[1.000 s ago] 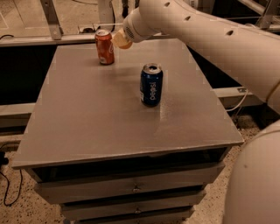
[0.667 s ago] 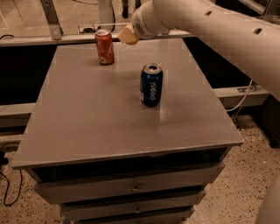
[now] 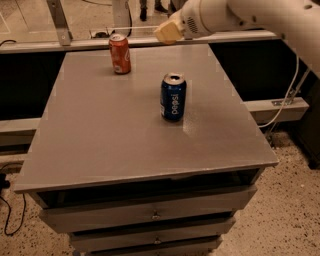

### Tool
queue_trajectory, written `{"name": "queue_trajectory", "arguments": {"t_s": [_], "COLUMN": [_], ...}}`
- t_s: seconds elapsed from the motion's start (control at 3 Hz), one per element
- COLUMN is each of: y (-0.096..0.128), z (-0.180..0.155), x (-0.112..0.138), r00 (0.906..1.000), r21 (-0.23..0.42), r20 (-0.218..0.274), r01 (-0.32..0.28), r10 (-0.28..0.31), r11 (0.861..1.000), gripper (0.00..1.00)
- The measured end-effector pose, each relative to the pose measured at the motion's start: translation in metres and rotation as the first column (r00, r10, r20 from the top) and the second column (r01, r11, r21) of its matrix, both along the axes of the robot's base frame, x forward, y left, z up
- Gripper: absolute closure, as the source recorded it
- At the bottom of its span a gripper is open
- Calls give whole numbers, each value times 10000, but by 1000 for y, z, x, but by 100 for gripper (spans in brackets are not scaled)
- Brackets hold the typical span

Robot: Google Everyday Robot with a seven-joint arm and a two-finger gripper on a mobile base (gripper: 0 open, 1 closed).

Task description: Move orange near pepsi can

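The pepsi can (image 3: 173, 97), dark blue with a silver top, stands upright near the middle of the grey table (image 3: 100, 145). My gripper (image 3: 167, 32) hangs in the air over the table's back edge, behind and above the pepsi can. Its pale tan end points left and down. The orange is not visible anywhere on the table; whether it sits inside the gripper's end cannot be told. The white arm (image 3: 250, 15) reaches in from the upper right.
An orange-red soda can (image 3: 120, 53) stands upright at the back left of the table, left of the gripper. The table has drawers (image 3: 155, 215) below its front edge. A rail (image 3: 60, 45) and dark shelving run behind the table.
The gripper has moved to the right, away from the orange-red can, and now hangs further from it. Both cans have stayed in place.
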State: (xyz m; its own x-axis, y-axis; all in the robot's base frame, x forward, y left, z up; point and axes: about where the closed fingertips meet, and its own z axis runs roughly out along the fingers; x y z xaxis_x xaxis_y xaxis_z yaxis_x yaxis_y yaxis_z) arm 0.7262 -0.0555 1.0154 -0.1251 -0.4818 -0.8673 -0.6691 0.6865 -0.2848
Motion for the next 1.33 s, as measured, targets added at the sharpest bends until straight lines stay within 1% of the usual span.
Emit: {"name": "queue_trajectory", "arguments": {"t_s": [0.33,0.67,1.0,1.33], "y": [-40,-79,-102,-110], "z": [18,28,23,2], "x": [-16,-37,-66,-100], "r00": [9971,9833,9585,9185], "r21": [706,978,768,258], "r20": [278,753,852,314], "r01": [-721,-1726,-2787,-3950], "r10": [703,1657,2722,3942], "r11": [9949,9801,9573,9183], "gripper": [100,100,100,100]}}
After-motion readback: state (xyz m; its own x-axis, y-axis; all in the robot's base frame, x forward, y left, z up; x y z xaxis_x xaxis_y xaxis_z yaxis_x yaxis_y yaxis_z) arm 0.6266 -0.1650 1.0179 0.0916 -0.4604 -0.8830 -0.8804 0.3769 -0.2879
